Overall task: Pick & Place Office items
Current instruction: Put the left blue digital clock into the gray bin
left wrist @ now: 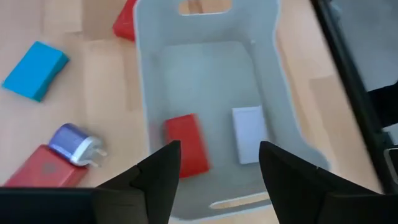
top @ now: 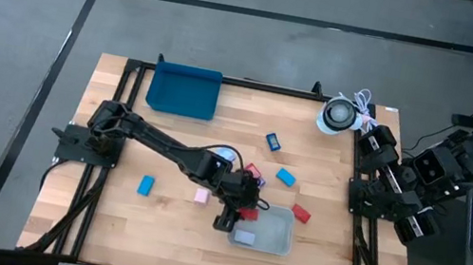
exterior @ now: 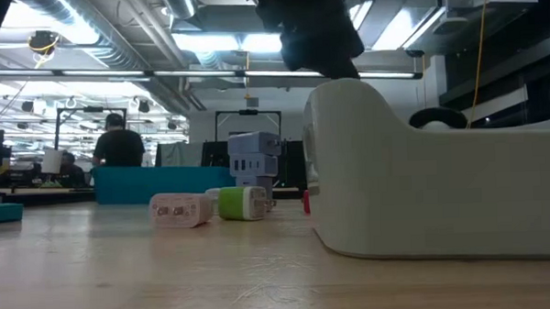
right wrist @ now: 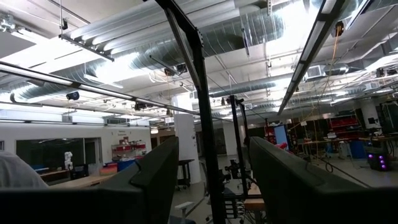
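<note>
Left gripper (left wrist: 214, 171) hangs over the grey bin (left wrist: 149, 93) with its fingers apart and nothing between them; a red piece (left wrist: 186, 144) and a white piece (left wrist: 249, 134) lie inside below. Other office items, like the blue block (left wrist: 34, 70), wait outside on the table. Lifting away carelessly (the bin looks light) could catch its wall and drag it. Right gripper (right wrist: 211, 180) rests at the table's right edge, fingers parted, empty.
</note>
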